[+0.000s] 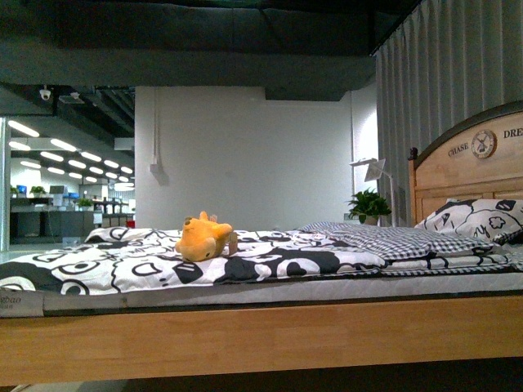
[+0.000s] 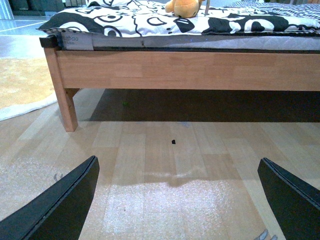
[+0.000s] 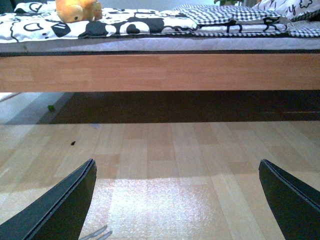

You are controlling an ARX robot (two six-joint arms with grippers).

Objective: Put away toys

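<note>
- The plush toy [image 1: 204,238], yellow-orange, lies on top of the bed, on the black-and-white quilt [image 1: 122,265]. It is back from the near side edge and closer to the foot end than to the headboard [image 1: 470,163].
- The left wrist view shows the plush toy [image 2: 183,7] above the wooden side rail [image 2: 180,70]. The right wrist view shows it [image 3: 76,10] in the same place on the quilt.
- No gripper touches the toy.
- Left gripper [image 2: 178,159]: the fingers [image 2: 60,205] are spread wide, with nothing between them. It is low over the wooden floor [image 2: 150,150], short of the near side edge of the bed.
- Right gripper [image 3: 177,161]: the fingers [image 3: 55,207] are spread wide, with nothing between them. It is also low over the floor, facing the side rail.
- A folded checked blanket [image 1: 392,239] lies on the quilt toward the headboard end, beside a patterned pillow [image 1: 478,216].
- A bed leg [image 2: 65,107] stands at the foot corner, with a pale rug [image 2: 20,85] beyond it.
- A potted plant [image 1: 369,204] and a lamp [image 1: 374,170] stand past the far edge, near the headboard.
</note>
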